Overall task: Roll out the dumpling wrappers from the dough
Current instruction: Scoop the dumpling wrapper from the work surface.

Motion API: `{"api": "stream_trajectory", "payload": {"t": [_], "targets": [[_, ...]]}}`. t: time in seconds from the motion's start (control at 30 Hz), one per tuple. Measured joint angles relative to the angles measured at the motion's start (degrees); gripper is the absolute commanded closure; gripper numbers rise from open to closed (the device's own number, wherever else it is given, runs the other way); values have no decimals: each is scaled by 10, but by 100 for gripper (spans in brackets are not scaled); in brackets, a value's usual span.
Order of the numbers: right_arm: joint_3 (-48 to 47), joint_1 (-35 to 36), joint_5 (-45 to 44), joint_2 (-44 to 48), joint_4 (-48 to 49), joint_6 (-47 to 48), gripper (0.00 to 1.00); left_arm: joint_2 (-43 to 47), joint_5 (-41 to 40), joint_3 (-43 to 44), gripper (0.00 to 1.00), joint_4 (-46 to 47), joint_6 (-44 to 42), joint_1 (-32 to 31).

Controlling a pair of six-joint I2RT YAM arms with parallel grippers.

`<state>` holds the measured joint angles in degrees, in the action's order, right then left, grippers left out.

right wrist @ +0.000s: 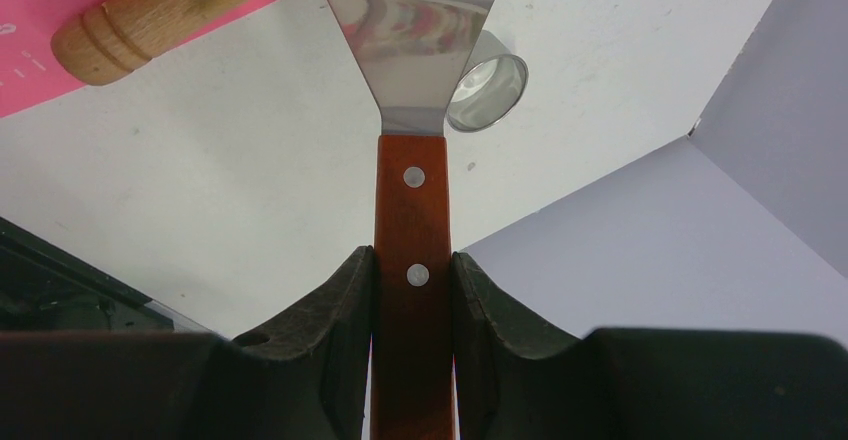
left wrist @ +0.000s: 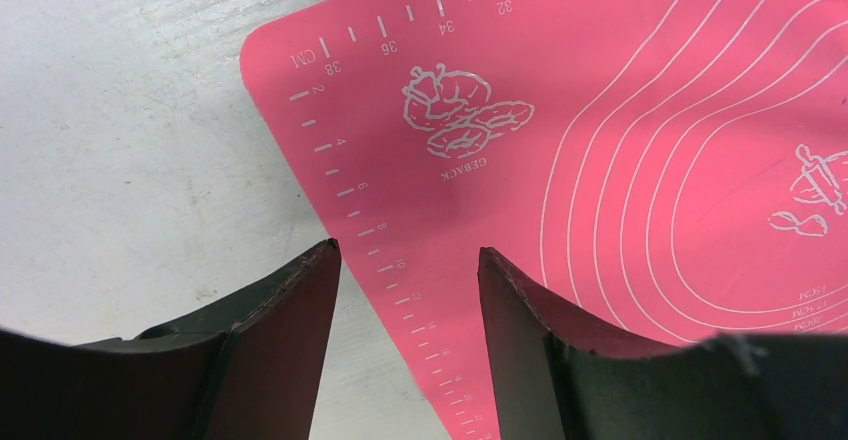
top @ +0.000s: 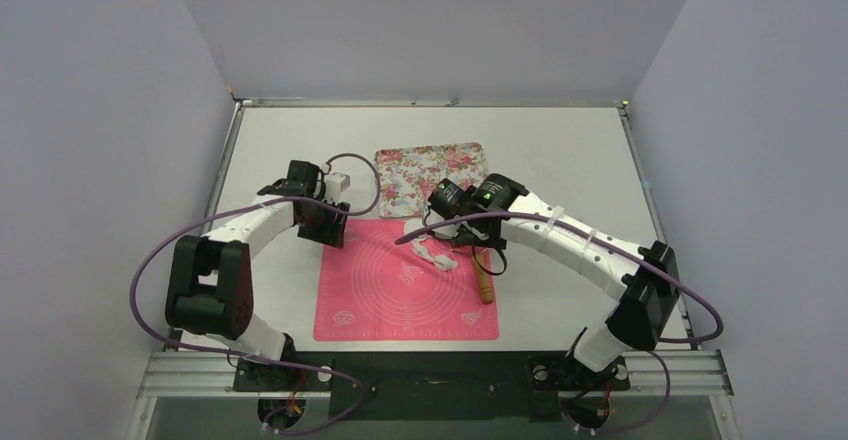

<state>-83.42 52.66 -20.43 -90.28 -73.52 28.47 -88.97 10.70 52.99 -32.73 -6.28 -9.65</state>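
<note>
Ragged white dough (top: pixel 437 254) lies on the far right part of the pink silicone mat (top: pixel 400 305). One round dumpling wrapper is in view at the mat's far edge. My right gripper (right wrist: pixel 412 255) is shut on the red-brown wooden handle of a metal spatula (right wrist: pixel 410 30), whose blade points out over the bare table just right of the mat. My left gripper (left wrist: pixel 408 250) hangs open over the mat's far left corner (left wrist: pixel 300 60) with nothing between its fingers; in the top view it (top: pixel 330 228) is well left of the dough.
A wooden rolling pin (top: pixel 484 282) lies along the mat's right edge, its end (right wrist: pixel 150 10) close to the spatula blade. A metal ring cutter (right wrist: pixel 487 85) stands on the table beyond the blade. A floral tray (top: pixel 430 170) sits behind the mat.
</note>
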Motion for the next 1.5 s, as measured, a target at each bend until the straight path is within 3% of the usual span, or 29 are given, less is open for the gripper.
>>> {"api": "stream_trajectory", "payload": {"t": [0.87, 1.5], "targets": [[10, -28, 12, 7, 21, -46, 100, 0, 0, 0, 49, 0, 0, 0], [32, 22, 5, 14, -4, -86, 100, 0, 0, 0, 49, 0, 0, 0]]}}
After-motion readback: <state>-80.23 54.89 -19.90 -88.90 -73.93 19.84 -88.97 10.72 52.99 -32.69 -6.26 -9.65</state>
